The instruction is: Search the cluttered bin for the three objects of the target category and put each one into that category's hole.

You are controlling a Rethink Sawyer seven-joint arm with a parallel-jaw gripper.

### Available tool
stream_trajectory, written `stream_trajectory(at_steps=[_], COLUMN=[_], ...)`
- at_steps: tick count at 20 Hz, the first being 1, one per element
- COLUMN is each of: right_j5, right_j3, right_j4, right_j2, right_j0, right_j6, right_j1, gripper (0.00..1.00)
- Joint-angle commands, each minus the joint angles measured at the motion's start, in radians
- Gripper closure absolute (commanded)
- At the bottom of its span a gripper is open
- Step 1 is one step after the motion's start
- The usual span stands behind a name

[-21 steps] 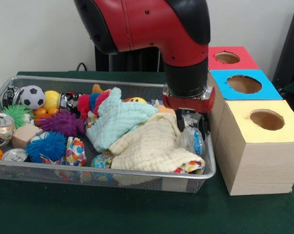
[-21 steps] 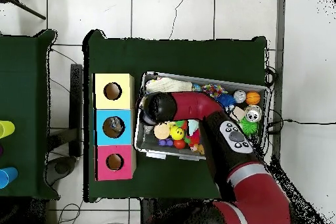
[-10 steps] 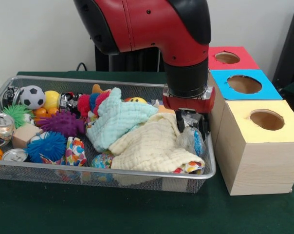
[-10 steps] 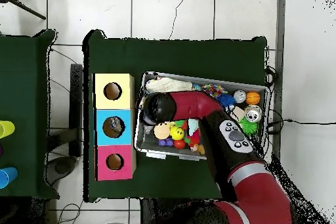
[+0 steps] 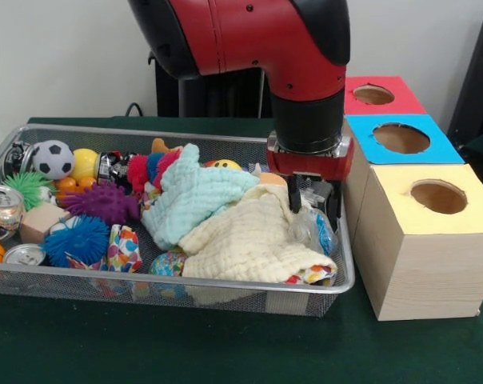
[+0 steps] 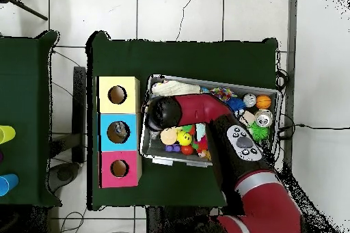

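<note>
In the front view my gripper [image 5: 313, 206] hangs over the right end of the wire mesh bin [image 5: 185, 282]. Its two black fingers [image 5: 293, 200] stand apart and open, either side of a crumpled clear wrapper with blue on it [image 5: 315, 230]. A cream cloth [image 5: 249, 240] and a mint cloth [image 5: 193, 196] cover the middle of the bin. Right of the bin stand a yellow-topped box [image 5: 438, 196], a blue-topped box [image 5: 401, 138] and a red-topped box [image 5: 373, 94], each with a round hole. From overhead the arm's head [image 6: 164, 112] hides the gripper.
The bin's left half holds a soccer ball [image 5: 53, 158], a purple spiky ball [image 5: 104, 202], a blue spiky ball [image 5: 77, 240], a green spiky ball [image 5: 25, 186], two cans [image 5: 1, 210], a wooden block [image 5: 43, 220] and a yellow ball [image 5: 85, 163].
The gripper has risen a little above the wrapper, its fingers the same width apart. Nothing in the bin has moved.
</note>
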Motion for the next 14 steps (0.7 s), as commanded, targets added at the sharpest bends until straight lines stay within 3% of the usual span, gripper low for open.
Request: stream_trajectory(at_steps=[1, 7, 14], right_j5=[0.19, 0.237, 0.199], right_j3=[0.011, 0.009, 0.048], right_j4=[-0.095, -0.094, -0.02], right_j2=[-0.098, -0.135, -0.024], right_j0=[0.091, 0.114, 0.037], right_j6=[-0.071, -0.054, -0.122], right_j1=[-0.128, -0.177, -0.15], gripper=[0.0, 0.0, 0.0])
